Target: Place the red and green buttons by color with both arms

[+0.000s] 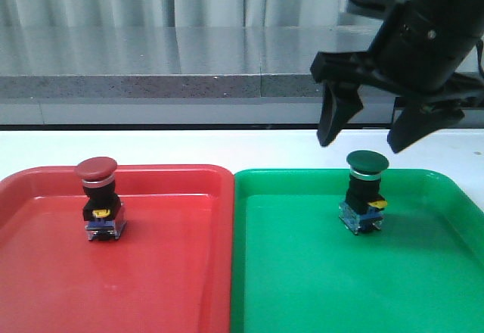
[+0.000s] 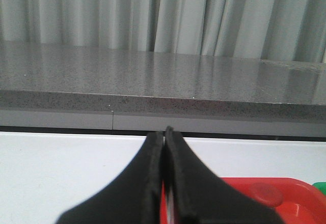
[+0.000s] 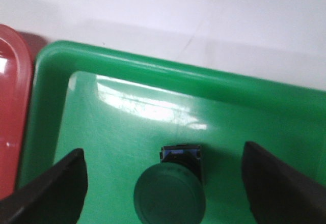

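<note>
Right hand [image 1: 361,138]: spread wide, empty, hanging above green button [image 1: 366,194], not touching. Left hand [image 2: 164,183]: pressed together, nothing between, out of the front view; held level above the table, well back from the red tray's [image 1: 45,287] far rim per its wrist view.

Landmark: seam where the two trays meet. Green button upright in green tray [image 1: 423,295], right of seam, toward the far rim. Red button [image 1: 99,197] upright in red tray, left of seam, also toward the far rim. Trays side by side on white worktop [image 1: 189,145].

Progress: sorting looks done, each button on matching colour. Left, by the look of it: only pulling the right arm clear.
</note>
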Tool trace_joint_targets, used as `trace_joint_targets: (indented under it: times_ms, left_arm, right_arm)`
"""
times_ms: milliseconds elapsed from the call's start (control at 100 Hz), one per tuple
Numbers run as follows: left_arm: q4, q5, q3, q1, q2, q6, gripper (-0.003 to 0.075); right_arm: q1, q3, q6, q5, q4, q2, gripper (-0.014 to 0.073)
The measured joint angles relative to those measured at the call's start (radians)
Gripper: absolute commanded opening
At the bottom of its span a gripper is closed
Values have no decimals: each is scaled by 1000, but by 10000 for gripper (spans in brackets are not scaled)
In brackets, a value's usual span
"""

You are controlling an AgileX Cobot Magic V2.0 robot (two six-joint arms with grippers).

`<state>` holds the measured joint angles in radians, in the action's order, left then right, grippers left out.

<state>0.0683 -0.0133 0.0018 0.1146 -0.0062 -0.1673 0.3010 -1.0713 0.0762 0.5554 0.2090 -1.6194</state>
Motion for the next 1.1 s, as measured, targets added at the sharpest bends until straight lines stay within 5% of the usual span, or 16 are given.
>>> trace_joint_targets:
  times_ms: [430, 1000, 1100]
  left_arm:
    - [0, 0, 0, 0, 0, 0, -19]
    - [0, 0, 0, 0, 0, 0, -20]
    - [0, 0, 0, 0, 0, 0, -20]
  right_arm:
    - [-5, 56, 0, -24, -143, 365, 616]
    - [-229, 381, 0, -18, -226, 962, 610]
    - [-229, 419, 0, -14, -233, 1050, 529]
